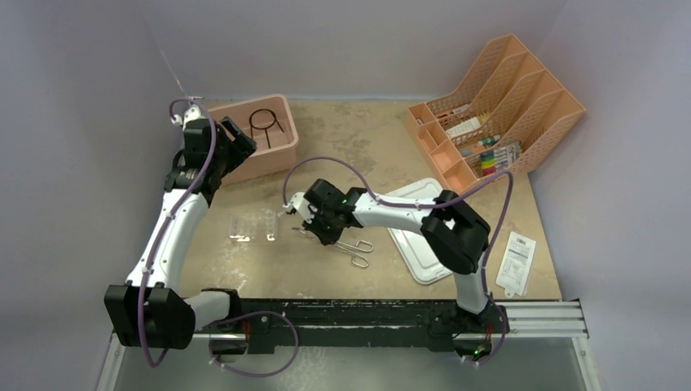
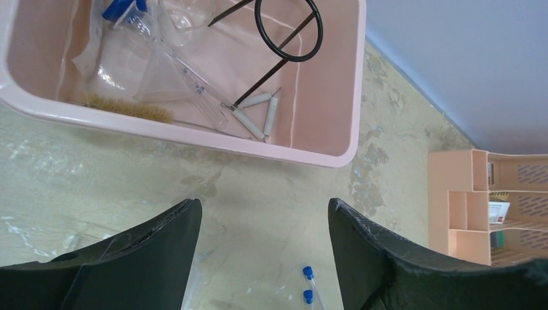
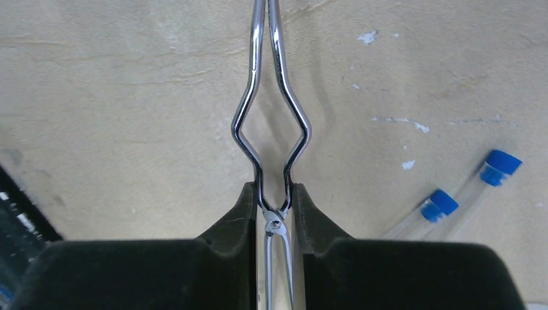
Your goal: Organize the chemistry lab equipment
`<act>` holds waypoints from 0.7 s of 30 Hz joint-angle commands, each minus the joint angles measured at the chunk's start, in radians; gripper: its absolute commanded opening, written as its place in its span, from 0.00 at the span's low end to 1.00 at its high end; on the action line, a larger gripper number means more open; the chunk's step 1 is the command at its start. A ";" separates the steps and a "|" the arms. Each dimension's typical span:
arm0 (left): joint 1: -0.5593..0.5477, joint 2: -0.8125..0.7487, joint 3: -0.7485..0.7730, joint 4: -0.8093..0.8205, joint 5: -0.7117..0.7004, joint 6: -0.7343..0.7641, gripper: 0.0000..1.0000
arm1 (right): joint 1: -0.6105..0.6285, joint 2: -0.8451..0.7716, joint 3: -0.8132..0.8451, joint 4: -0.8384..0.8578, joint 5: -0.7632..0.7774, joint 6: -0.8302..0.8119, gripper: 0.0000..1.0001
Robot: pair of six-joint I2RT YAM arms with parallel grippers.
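Observation:
My right gripper (image 3: 274,194) is shut on the silver scissor-handled tongs (image 3: 270,123), pinching them by the pivot; in the top view the tongs (image 1: 356,250) lie mid-table with their loop handles towards the near edge. Two blue-capped vials (image 3: 444,205) lie on the table just right of it. My left gripper (image 2: 265,213) is open and empty over the table, just in front of the pink bin (image 2: 194,139). The bin holds the black wire ring stand (image 2: 287,29), clear glassware (image 2: 168,61) and a thin brush (image 2: 126,106). A clear plastic rack (image 1: 248,226) lies between the arms.
A white tray (image 1: 420,236) lies right of the tongs. An orange file organizer (image 1: 497,106) with small items stands at the back right. A white printed paper slip (image 1: 517,261) lies near the right table edge. The two vials also show under my left gripper (image 2: 309,284).

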 commanded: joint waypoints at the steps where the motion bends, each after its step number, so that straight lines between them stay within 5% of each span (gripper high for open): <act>1: 0.002 -0.010 -0.036 0.056 0.049 -0.096 0.71 | -0.033 -0.121 -0.037 0.089 -0.034 0.094 0.00; 14: -0.012 -0.057 -0.297 0.415 0.302 -0.236 0.70 | -0.218 -0.181 -0.070 0.247 -0.293 0.300 0.00; 21: -0.123 0.007 -0.370 0.607 0.327 -0.337 0.70 | -0.254 -0.188 -0.075 0.352 -0.350 0.383 0.00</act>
